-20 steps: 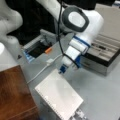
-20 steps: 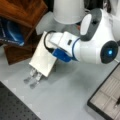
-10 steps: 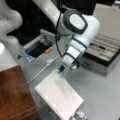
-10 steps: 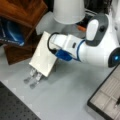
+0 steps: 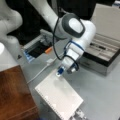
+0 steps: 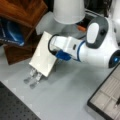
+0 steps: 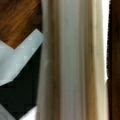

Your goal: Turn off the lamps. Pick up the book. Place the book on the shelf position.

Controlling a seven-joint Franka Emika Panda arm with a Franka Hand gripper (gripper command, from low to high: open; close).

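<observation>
The book (image 5: 58, 98) is a thin white pad with binding holes along its near-left edge; it rests tilted above the grey table. My gripper (image 5: 60, 72) is at its far edge and is open. In a front view the book (image 6: 43, 53) slants down to the left from the gripper (image 6: 58, 55). The shelf position, a dark reddish-brown wooden block (image 5: 15, 92), stands just left of the book. In the wrist view the book's pale edge (image 7: 75, 62) fills the middle, with brown wood (image 7: 17, 20) behind it.
A grey hinged case (image 5: 105, 55) lies open at the right and also shows in a front view (image 6: 107, 97). A white lamp shade (image 6: 68, 11) stands behind the arm. Two metal pieces (image 6: 32, 77) lie under the book's low end. A black tray (image 5: 37, 50) and white cable (image 5: 40, 72) lie behind.
The arm's wrist and elbow have shifted slightly. The book stays at nearly the same spot and tilt.
</observation>
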